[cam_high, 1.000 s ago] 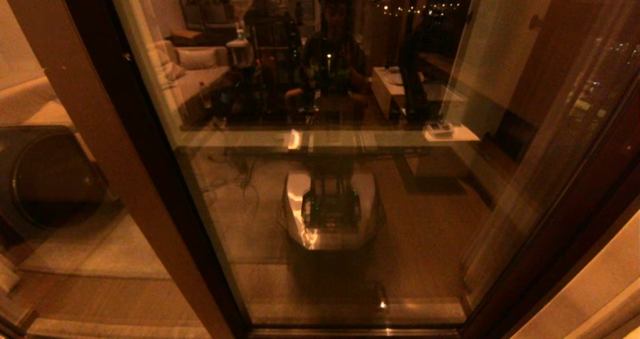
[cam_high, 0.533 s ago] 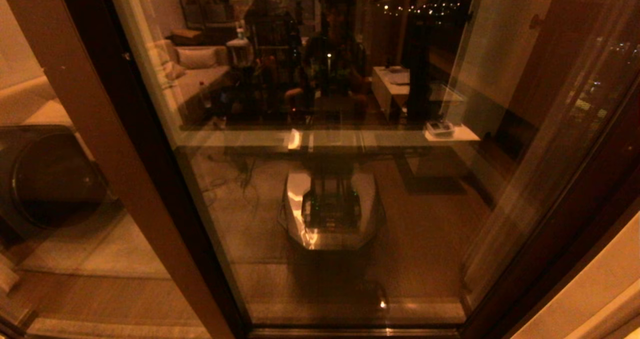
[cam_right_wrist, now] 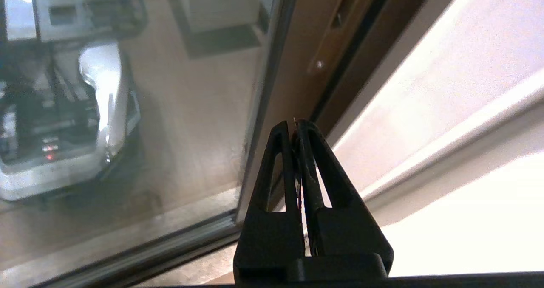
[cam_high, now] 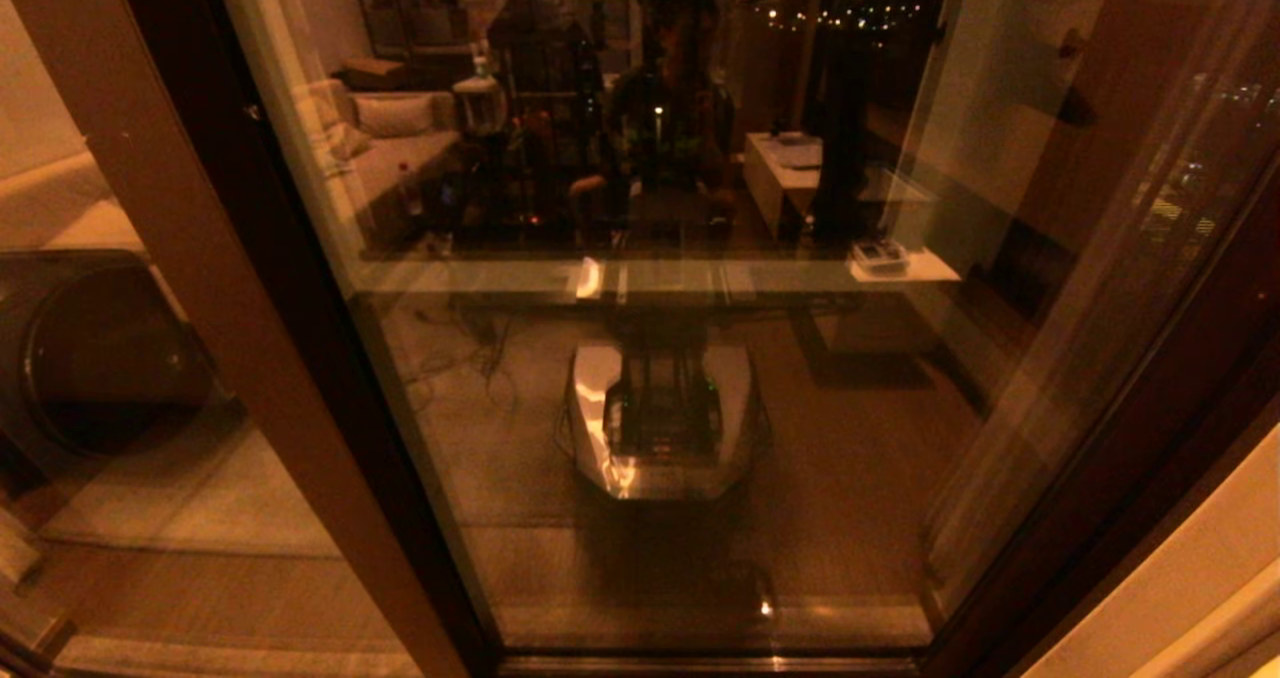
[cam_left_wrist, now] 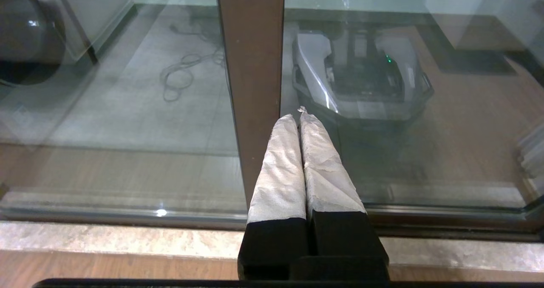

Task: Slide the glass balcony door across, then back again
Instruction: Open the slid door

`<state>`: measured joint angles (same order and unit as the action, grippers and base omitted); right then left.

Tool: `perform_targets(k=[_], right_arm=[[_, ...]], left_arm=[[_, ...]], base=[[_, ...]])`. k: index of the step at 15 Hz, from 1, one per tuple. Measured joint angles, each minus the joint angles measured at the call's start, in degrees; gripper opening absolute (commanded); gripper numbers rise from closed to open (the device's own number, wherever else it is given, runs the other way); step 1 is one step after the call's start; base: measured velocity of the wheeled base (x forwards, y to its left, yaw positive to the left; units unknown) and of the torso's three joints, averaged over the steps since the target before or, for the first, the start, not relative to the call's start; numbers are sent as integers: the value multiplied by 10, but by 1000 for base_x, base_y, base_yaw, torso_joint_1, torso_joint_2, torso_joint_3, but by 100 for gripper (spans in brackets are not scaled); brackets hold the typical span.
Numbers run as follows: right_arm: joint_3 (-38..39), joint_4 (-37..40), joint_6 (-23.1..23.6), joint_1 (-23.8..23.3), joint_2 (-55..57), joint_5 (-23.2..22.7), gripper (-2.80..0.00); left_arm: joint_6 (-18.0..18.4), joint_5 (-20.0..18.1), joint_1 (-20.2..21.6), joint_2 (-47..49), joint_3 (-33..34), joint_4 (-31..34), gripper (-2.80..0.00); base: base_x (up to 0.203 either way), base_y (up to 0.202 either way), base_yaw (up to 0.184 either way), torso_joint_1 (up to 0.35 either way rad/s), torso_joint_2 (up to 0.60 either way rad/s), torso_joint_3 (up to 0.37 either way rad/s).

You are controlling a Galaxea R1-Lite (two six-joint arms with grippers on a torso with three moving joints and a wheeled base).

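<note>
Here, head view: we see the tall reflective glass balcony door in a dark brown frame (cam_high: 650,358) filling the view, neither arm visible. Left wrist view: the left gripper (cam_left_wrist: 300,114), its cloth-wrapped fingers (cam_left_wrist: 280,165) pressed together, faces a brown upright rail (cam_left_wrist: 250,67). Right wrist view: the right gripper (cam_right_wrist: 294,126), black fingers closed and empty, points at the door's handle-side rail with the slim handle slot (cam_right_wrist: 338,20) and small round lock (cam_right_wrist: 319,64).

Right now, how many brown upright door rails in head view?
2. One rail stands left of the glass pane; the other rail, on its right, carries the handle slot. More may lie out of frame.
</note>
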<state>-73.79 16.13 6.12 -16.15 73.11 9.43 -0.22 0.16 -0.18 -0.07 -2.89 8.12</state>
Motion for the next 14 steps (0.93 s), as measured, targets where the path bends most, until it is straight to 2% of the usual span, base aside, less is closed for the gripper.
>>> perform_targets(k=[1, 4, 5, 6, 7, 11, 14], right_arm=[[-13, 1, -1, -22, 12, -28, -280], [-43, 3, -2, -104, 42, -168, -280], [-48, 3, -2, -119, 51, -203, -280], [-50, 3, -1, -128, 59, -216, -280], [-54, 0, -1, -134, 67, -221, 0], [-61, -11, 1, -150, 100, -250, 0], [-63, -50, 2, -171, 126, -278, 0]], left_arm=[[0, 0, 0, 0, 0, 0, -280], [0, 0, 0, 0, 0, 0, -280], [0, 0, 0, 0, 0, 0, -280], [0, 0, 0, 0, 0, 0, -280], [0, 0, 0, 0, 0, 0, -280], [0, 0, 0, 0, 0, 0, -280], [0, 0, 0, 0, 0, 0, -280]], base=[[0, 0, 0, 0, 0, 0], [0, 0, 0, 0, 0, 0], [0, 0, 0, 0, 0, 0], [0, 0, 0, 0, 0, 0], [0, 0, 0, 0, 0, 0], [0, 0, 0, 0, 0, 0], [0, 0, 0, 0, 0, 0]])
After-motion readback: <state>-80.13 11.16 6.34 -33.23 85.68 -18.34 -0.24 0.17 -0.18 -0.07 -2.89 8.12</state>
